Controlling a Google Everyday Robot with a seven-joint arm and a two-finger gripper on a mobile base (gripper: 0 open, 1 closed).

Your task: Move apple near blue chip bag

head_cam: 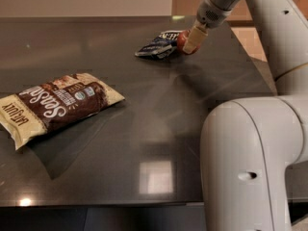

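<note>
The small red apple point(181, 40) is at the far right of the dark table, right against the right end of the blue chip bag point(156, 45), a dark blue foil bag lying flat. My gripper point(191, 41) reaches down from the upper right and is shut on the apple. Its cream finger point(194, 38) covers the apple's right side, so only the left part of the apple shows. I cannot tell whether the apple rests on the table or hangs just above it.
A larger brown and cream snack bag point(54, 105) lies flat at the left of the table point(144, 129). My arm's white elbow point(250, 162) fills the lower right. The table's right edge runs close behind the gripper.
</note>
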